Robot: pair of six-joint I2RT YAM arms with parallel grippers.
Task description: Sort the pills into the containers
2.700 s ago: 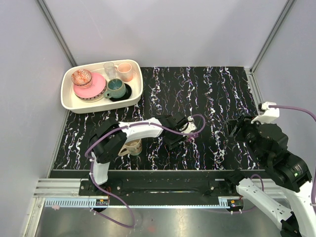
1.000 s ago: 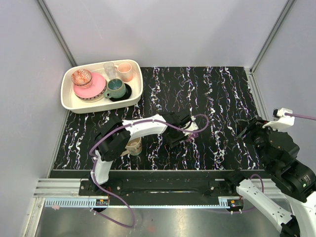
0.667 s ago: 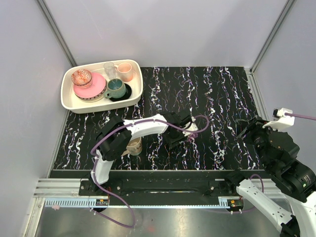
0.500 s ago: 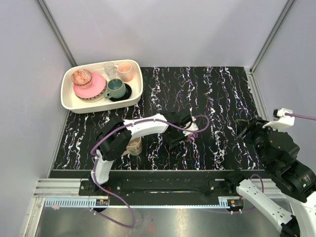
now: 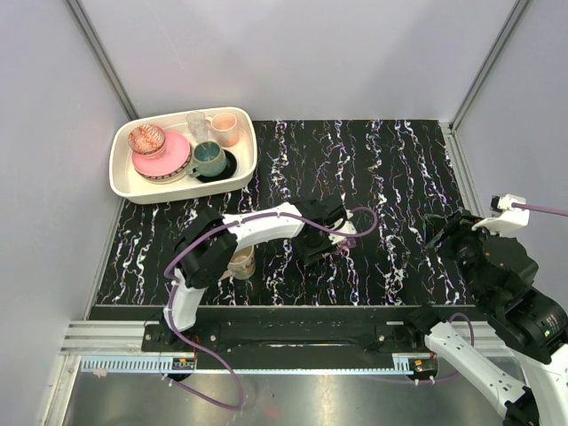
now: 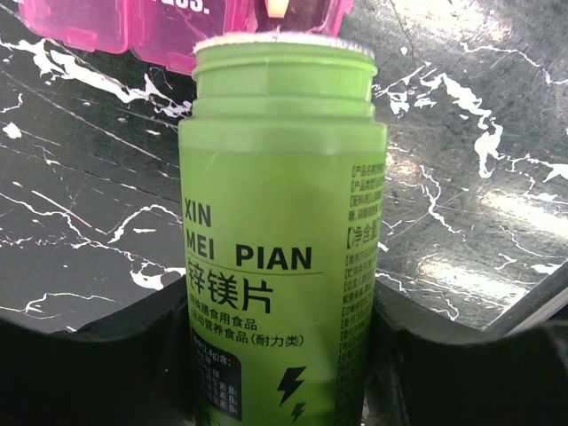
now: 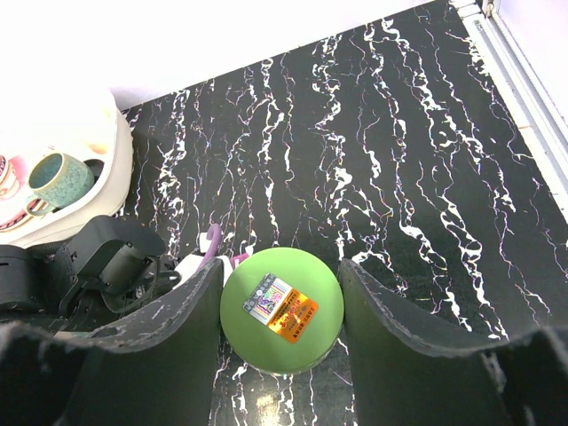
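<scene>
Now that the green bottle (image 6: pixel 282 177) stands uncapped and leans toward the purple pill box (image 6: pixel 115 27), near the middle of the table (image 5: pixel 399 160) toward its near edge, you look ready to pour. One pale pill (image 6: pixel 277 7) seems to lie in a compartment. Your left claw (image 6: pixel 280 311) clamps the bottle and has only rolled slightly. Your right claw (image 7: pixel 280 297) grasps the green cap (image 7: pixel 286 309), and it has drawn back to the right edge and sits parked there, clear of the pour.

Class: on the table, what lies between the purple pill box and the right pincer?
Only bare streaked tabletop, as the top external view shows, lies between the pill box and the right pincer, which grips the green cap.
</scene>
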